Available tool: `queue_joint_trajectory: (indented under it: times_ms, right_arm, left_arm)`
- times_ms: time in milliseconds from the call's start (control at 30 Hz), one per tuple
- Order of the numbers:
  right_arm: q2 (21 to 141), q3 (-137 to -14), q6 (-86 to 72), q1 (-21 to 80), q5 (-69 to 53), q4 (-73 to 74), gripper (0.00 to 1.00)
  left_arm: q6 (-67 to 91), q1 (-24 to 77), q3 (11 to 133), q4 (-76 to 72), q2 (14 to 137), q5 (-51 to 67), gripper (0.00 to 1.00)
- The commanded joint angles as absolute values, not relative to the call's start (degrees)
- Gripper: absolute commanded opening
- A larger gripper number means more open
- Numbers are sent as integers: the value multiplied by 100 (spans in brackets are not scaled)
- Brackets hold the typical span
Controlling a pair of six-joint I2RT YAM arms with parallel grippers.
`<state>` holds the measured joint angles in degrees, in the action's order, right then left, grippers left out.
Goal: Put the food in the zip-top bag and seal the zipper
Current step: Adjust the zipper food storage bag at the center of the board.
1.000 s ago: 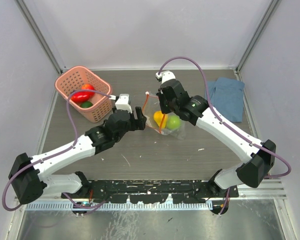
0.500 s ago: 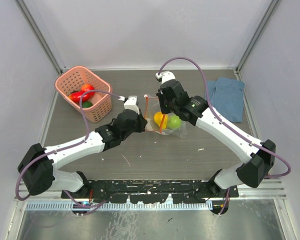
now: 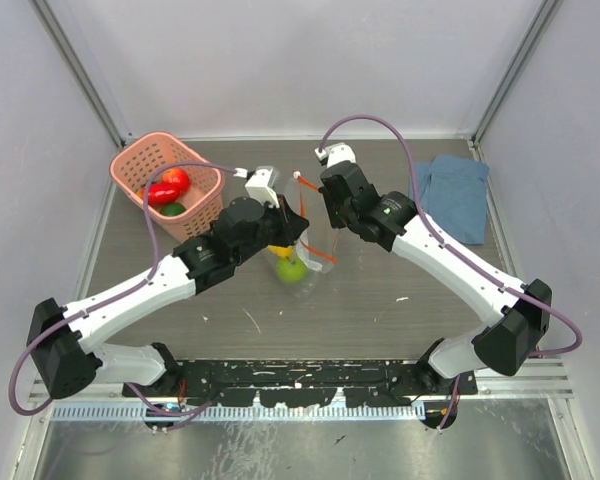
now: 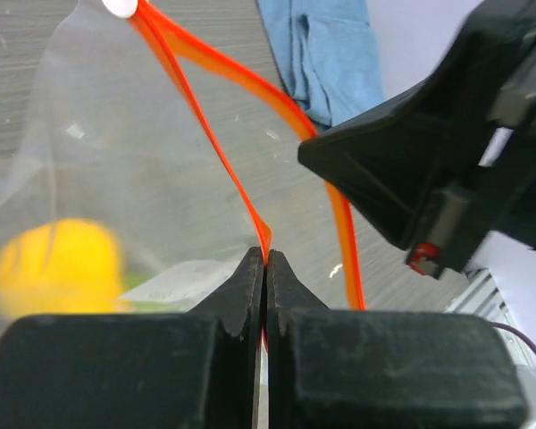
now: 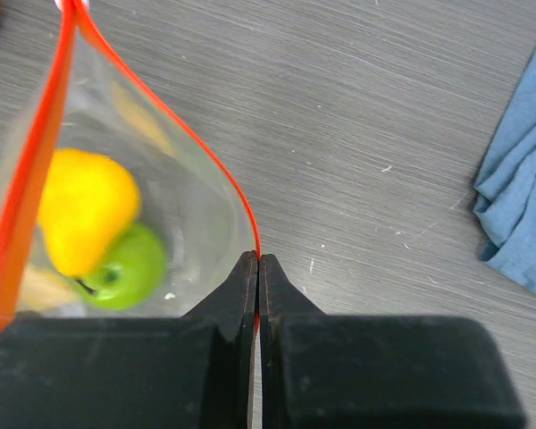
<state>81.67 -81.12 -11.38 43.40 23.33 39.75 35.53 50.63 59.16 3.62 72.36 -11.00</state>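
The clear zip-top bag (image 3: 302, 255) hangs between both grippers above the table's middle. Its mouth is spread open. Inside lie two pieces of food, a yellow one (image 5: 80, 210) and a green one (image 5: 125, 268), also seen from above as the yellow (image 3: 278, 250) and the green (image 3: 291, 268). My left gripper (image 4: 265, 259) is shut on one lip of the orange-red zipper (image 4: 205, 134). My right gripper (image 5: 257, 259) is shut on the other lip of the zipper (image 5: 210, 165). The white slider (image 3: 298, 176) sits at the far end of the mouth.
A pink basket (image 3: 195, 215) stands at the back left, holding red food (image 3: 170, 185) and a green piece (image 3: 173, 209). A folded blue cloth (image 3: 455, 195) lies at the back right. White walls close in three sides.
My left gripper went from open to shut on the bag's near lip. The bag has risen, and the fruits have slid down and left inside it. The right gripper kept its grip.
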Motion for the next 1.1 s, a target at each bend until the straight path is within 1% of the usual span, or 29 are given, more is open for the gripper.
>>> queue_joint_trajectory:
  times_ms: [0, 200, 400, 600, 833, 1067]
  right_arm:
    - [8029, -8353, -1020, 4304, 2687, 4073, 0]
    - [8261, -8288, -1061, 4306, 2398, 4078, 0]
    - [8230, -8307, -1054, 4303, 2364, 4000, 0]
    - [8084, -8310, -1046, 4306, 2582, 3940, 0]
    - [7862, -8304, -921, 4240, 3079, 4003, 0]
    - [7787, -8330, -859, 4214, 3077, 3949, 0]
  left_arm:
    - [3484, 5067, 6316, 494, 7023, -794, 0]
    - [3607, 4830, 6215, 697, 7200, -616, 0]
    - [3552, 4824, 6154, 745, 7097, -624, 0]
    - [3358, 4821, 6326, 914, 7075, -721, 0]
    - [3059, 4824, 6385, 1339, 6992, -1281, 0]
    - [2841, 4825, 6593, 1484, 7001, -1351, 0]
